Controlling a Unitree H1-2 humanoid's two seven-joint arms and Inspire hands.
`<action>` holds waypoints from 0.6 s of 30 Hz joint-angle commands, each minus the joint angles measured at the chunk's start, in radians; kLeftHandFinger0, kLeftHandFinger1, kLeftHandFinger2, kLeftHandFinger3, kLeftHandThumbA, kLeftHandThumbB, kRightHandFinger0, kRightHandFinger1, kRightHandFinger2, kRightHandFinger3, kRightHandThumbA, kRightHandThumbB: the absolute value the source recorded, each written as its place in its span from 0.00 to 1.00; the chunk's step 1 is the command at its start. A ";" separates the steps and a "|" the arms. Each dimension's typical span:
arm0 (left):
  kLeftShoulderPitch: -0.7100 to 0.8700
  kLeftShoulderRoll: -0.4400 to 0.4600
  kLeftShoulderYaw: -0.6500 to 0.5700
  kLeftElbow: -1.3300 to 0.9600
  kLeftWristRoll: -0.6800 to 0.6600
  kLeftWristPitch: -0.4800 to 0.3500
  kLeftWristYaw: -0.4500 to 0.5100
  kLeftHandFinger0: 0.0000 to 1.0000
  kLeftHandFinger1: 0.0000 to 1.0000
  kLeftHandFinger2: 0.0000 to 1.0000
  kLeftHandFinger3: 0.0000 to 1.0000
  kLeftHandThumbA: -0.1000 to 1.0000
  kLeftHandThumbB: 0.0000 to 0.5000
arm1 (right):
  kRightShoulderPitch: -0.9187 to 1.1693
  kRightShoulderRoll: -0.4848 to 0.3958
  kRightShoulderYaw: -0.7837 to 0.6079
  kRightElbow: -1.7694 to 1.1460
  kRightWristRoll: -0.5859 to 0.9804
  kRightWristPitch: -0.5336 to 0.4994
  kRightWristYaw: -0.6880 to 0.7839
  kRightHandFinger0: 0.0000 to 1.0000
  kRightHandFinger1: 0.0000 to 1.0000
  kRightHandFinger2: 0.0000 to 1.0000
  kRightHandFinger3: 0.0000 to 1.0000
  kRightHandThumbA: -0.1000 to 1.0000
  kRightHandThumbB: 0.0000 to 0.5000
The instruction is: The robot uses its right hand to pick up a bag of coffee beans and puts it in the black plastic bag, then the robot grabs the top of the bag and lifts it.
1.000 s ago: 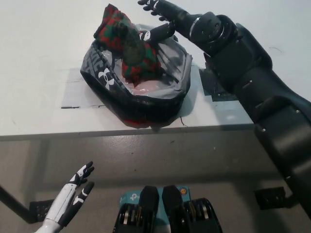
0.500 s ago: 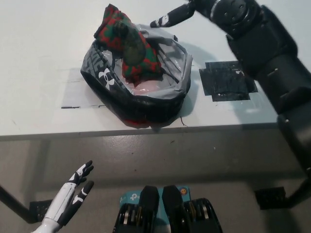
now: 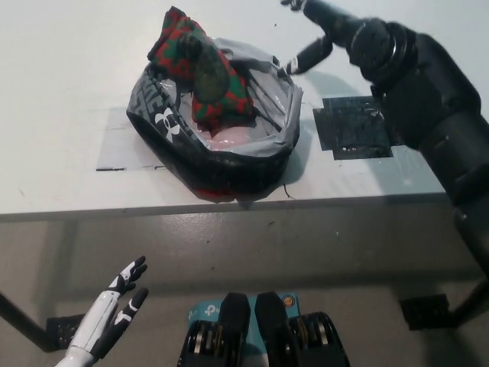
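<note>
- Right hand (image 3: 306,34) is up at the far right of the black plastic bag (image 3: 218,164), just off its rim. Fingers spread, nothing in the grip. One finger (image 3: 309,55) points down toward the bag's right edge; whether it touches, I cannot tell.
- Out from there: the bag of coffee beans (image 3: 202,73), red and green patterned, sits in the bag's mouth, leaning up over the far-left rim, half in and half proud of the opening.
- The black plastic bag lies slumped on the bench (image 3: 61,92), mouth gaping upward, its near side right at the bench's front edge.
- Beside the bag on its right, a dark tape patch (image 3: 355,128) on the bench.
- Left hand (image 3: 114,310) rests low, well in front of the bag and below bench level, open and holding nothing.
- Handling call: thin, soft, slippery film that will crumple, weighted by the beans. Best to gather the loose rim at the top into a bunch, so it doesn't slide out.
</note>
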 commanded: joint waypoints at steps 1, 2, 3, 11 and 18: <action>-0.006 0.017 0.004 -0.027 0.002 -0.001 -0.008 1.00 1.00 1.00 1.00 1.00 0.55 | -0.036 0.002 -0.014 -0.012 -0.016 0.037 -0.028 1.00 1.00 1.00 1.00 0.92 0.99; -0.011 0.016 0.004 -0.025 0.003 -0.002 -0.007 1.00 1.00 1.00 1.00 1.00 0.55 | -0.038 0.001 -0.013 -0.008 -0.018 0.036 -0.027 1.00 1.00 1.00 1.00 0.92 0.99; -0.016 0.014 0.004 -0.021 0.001 -0.003 -0.007 1.00 1.00 1.00 1.00 1.00 0.55 | -0.036 0.006 -0.014 -0.002 -0.015 0.035 -0.027 1.00 1.00 1.00 1.00 0.93 0.99; 0.003 0.017 0.002 -0.031 0.011 -0.004 -0.006 1.00 1.00 1.00 1.00 1.00 0.56 | 0.014 0.045 -0.053 0.025 0.029 0.037 -0.027 1.00 1.00 1.00 1.00 0.90 0.99; -0.009 0.019 0.003 -0.021 0.006 -0.006 -0.008 1.00 1.00 1.00 1.00 1.00 0.56 | -0.001 0.060 -0.082 0.040 0.030 0.043 -0.032 1.00 1.00 1.00 1.00 0.93 0.99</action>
